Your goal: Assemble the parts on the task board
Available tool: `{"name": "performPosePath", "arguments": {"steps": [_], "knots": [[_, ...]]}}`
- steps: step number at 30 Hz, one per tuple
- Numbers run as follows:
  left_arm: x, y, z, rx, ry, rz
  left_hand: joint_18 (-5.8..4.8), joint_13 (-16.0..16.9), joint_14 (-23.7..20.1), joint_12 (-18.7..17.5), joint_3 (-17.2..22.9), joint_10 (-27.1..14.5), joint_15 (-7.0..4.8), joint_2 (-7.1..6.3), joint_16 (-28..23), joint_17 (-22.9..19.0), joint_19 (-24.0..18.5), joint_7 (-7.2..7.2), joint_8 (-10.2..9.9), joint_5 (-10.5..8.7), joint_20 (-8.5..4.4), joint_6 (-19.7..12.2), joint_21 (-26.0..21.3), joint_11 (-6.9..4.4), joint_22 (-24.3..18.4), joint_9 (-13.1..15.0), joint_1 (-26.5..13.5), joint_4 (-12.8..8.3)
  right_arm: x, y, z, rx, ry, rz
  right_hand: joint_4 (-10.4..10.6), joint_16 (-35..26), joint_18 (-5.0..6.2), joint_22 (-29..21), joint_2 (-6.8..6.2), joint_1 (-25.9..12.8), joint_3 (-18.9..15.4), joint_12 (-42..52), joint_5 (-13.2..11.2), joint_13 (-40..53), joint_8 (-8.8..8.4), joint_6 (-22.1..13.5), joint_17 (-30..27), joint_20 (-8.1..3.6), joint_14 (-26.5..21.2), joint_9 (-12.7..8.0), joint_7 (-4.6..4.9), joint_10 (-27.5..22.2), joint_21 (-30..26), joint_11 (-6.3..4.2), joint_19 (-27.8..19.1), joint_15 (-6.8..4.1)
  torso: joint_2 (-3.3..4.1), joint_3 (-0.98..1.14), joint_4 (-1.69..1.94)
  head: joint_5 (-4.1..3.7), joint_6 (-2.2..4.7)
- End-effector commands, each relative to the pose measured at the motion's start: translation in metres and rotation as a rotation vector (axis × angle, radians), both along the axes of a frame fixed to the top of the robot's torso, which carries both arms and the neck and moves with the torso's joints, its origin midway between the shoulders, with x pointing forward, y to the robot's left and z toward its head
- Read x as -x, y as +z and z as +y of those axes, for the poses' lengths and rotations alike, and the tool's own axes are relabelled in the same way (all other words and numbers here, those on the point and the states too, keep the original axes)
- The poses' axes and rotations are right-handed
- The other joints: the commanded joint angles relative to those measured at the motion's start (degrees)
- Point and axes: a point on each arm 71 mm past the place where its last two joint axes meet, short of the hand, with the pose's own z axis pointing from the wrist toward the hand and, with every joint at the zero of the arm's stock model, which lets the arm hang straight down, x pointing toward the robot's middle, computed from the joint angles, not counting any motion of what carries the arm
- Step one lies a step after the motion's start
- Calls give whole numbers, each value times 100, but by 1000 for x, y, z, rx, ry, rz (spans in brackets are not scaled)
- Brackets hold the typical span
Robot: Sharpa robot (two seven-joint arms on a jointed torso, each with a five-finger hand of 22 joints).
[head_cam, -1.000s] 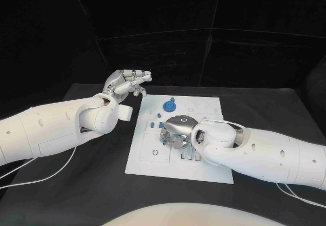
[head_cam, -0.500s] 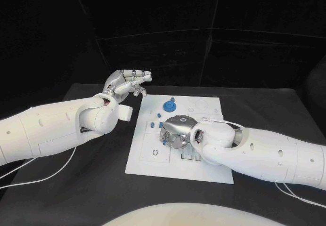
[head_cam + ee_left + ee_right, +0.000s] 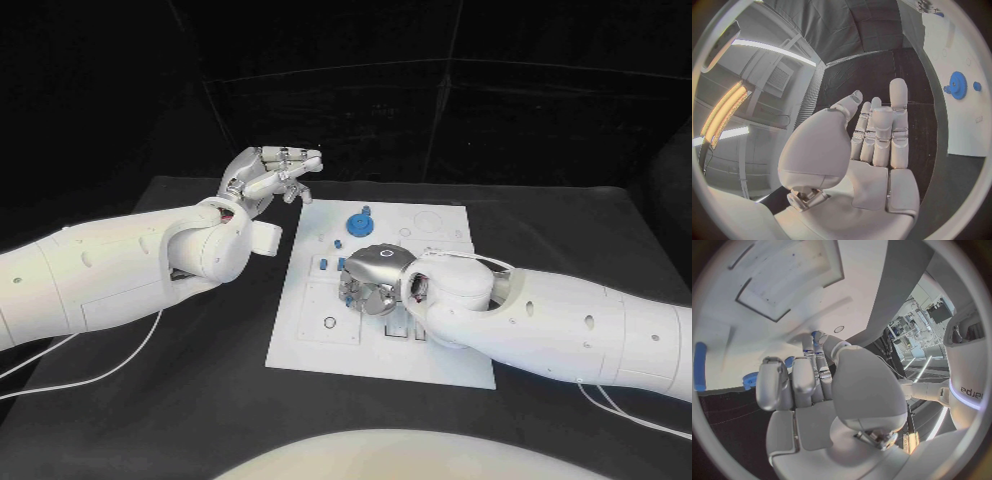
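Nearest you, the right hand (image 3: 378, 278) is held above the middle of the task board (image 3: 325, 345), fingers curled toward the white surface. In the right wrist view a small blue part (image 3: 816, 335) sits right at the fingertips (image 3: 807, 342), but you cannot tell whether the fingers actually pinch it or merely touch it.

The task board itself is a white rectangular plate lying flat in the middle of the black table (image 3: 144, 400), marked with faint outlines and shallow recesses. You cannot read any writing on it.

Beyond the right hand, toward the board's far end, you can see a blue gear (image 3: 361, 223) with a blue peg standing just behind it, and a few smaller blue pieces (image 3: 336, 243) beside it.

Farthest out, the left hand (image 3: 268, 175) is raised off the board's far left corner, fingers extended side by side, holding nothing.
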Motion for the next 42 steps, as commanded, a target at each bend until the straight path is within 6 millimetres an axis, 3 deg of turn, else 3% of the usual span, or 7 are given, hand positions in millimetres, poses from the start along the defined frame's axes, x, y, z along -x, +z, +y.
{"name": "performPosePath", "arguments": {"steps": [1,9,14,19,26,32,42], "knots": [[0,2,-1,9,-10,-5,73,-4,-33,39,0,-32,3,6,14,-6,3,-1,26,13,-16,-59,-29,1,-6,0,61,-35,-1,-1,-1,20,-2,2,9,-44,-72,-33,-35,-96,-56,-57,10,-22,-50,-85,-51,30,124,-19,8,-69,-55,30,-58,32,-3,0,-5,-4,0],[0,2,-1,8,-10,-4,73,-4,-33,39,0,-32,3,6,14,-6,3,-1,26,13,-16,-59,-29,1,-6,0,61,-35,-2,2,-1,-18,-10,-21,106,-146,13,-400,-271,-314,-267,-326,93,-180,-91,-714,-266,162,61,-75,153,-581,-293,206,-339,178,-5,2,0,-10,11],[0,2,0,8,-10,-4,72,-5,-38,48,-4,-42,6,6,11,-17,4,2,31,12,-14,-66,-34,4,-11,0,60,-35,0,8,-5,-87,-30,-67,180,-173,40,-509,-376,-431,-513,-252,142,-197,-65,-815,-362,188,45,-52,152,-613,-373,208,-412,186,1,8,-1,-8,23],[0,2,1,8,-7,-5,72,-5,-38,48,-4,-42,6,6,11,-17,4,2,31,12,-14,-66,-34,4,-11,0,60,-35,5,18,-17,-170,-40,-106,212,-207,39,-503,-390,-444,-651,-177,176,-191,-53,-791,-446,178,30,-42,128,-576,-374,187,-396,170,4,6,-11,0,33],[-1,1,2,6,-4,-5,72,-5,-41,53,-9,-46,7,4,10,-21,4,4,33,11,-13,-70,-36,6,-13,0,55,-33,12,29,-52,-234,-97,-93,223,-234,40,-509,-382,-407,-738,-99,196,-182,-54,-783,-507,159,18,-41,95,-509,-380,156,-388,147,-7,-2,-14,-40,80],[0,1,2,8,-7,-6,72,-5,-41,53,-9,-46,7,4,10,-21,4,4,33,11,-13,-70,-36,6,-13,0,55,-33,-1,45,-94,-196,-200,-76,238,-255,43,-528,-401,-379,-843,-96,203,-200,-64,-806,-554,143,10,-45,67,-586,-397,144,-395,134,-1,4,-13,-132,154],[1,1,-2,15,-22,-6,72,-5,-41,57,-14,-50,8,-1,12,-20,5,5,35,9,-13,-73,-38,7,-15,0,51,-33,-18,53,-136,-81,-290,-94,369,-350,79,-715,-374,-189,-1501,-17,250,-241,-70,-981,-779,142,-20,-49,-14,-1015,-540,161,-497,137,9,5,-9,-202,220]]}}
